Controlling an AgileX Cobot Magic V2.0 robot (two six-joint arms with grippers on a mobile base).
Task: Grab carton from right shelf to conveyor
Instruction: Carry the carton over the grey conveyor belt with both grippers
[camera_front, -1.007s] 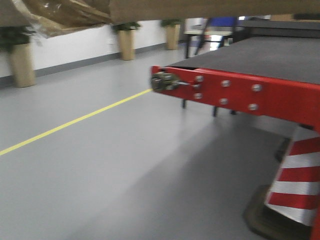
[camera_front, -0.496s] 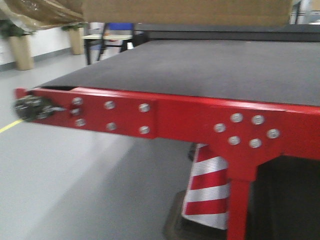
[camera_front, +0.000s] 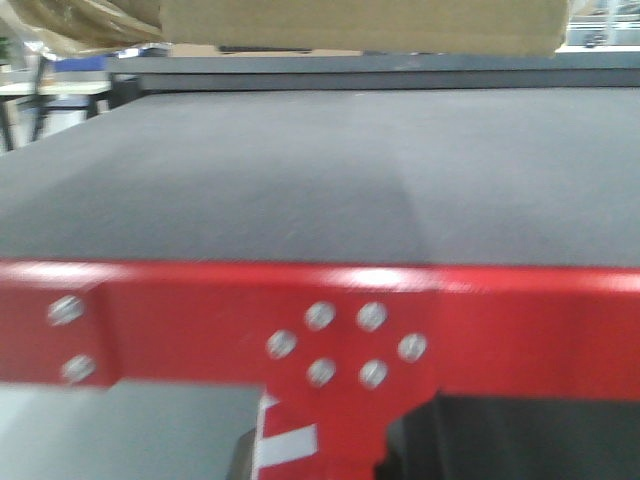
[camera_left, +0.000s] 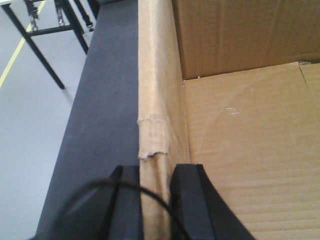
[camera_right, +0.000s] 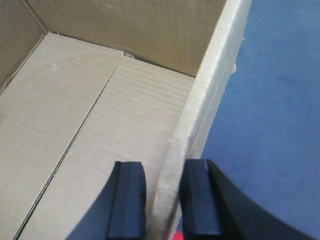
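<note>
The left gripper (camera_left: 156, 200) is clamped on one side wall of the carton (camera_left: 240, 150), with one finger inside and one outside. The right gripper (camera_right: 164, 200) pinches the opposite wall in the same manner.

**Handling (judgement):**
- The carton is open-topped and empty, so it is probably light.
- The corrugated walls are thin and likely to flex.
- The left wall's top edge is creased and torn just ahead of the fingers, so it may buckle there.
- Matched pinches on both walls suit it best.

**Appearance:** plain brown corrugated board with a flap seam along the floor. A glossy tan tape scrap (camera_front: 85, 20) shows at its left in the front view.

**Position:** the carton hangs over the conveyor (camera_front: 320, 170), a dark grey textured belt. Its red edge strip (camera_front: 520, 320) carries a bolt cluster (camera_front: 345, 345). Black table legs (camera_left: 45, 55) stand beyond.
</note>
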